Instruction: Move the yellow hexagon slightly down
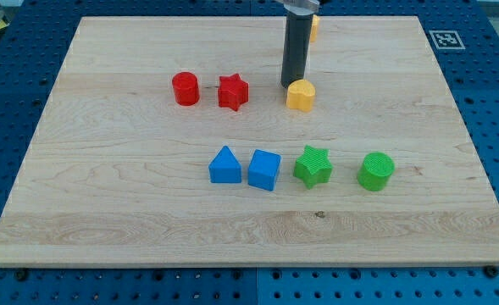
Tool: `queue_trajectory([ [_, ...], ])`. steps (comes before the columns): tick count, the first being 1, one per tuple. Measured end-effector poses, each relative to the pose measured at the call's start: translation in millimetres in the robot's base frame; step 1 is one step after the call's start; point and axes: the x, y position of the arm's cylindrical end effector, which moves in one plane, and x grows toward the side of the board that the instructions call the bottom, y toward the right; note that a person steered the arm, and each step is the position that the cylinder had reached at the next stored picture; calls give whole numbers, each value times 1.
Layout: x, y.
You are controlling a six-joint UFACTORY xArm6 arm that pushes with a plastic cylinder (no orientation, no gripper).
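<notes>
A yellow heart (301, 96) sits on the wooden board (105, 186), right of the middle near the view's top. My tip (290, 85) is at the lower end of the dark rod, at the heart's upper left side. Another yellow block (314, 28) shows partly behind the rod at the board's top edge; its shape is hidden.
A red cylinder (185, 88) and a red star (232, 91) lie left of the heart. Below is a row: blue triangular block (224, 165), blue cube (264, 169), green star (313, 166), green cylinder (375, 171). A marker tag (445, 39) is off the board's top right corner.
</notes>
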Motion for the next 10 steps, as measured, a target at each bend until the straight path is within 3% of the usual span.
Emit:
queue_trajectory([
  [2, -132, -25],
  [3, -163, -23],
  [4, -163, 19],
  [6, -153, 26],
  [9, -56, 46],
  [10, -28, 81],
])
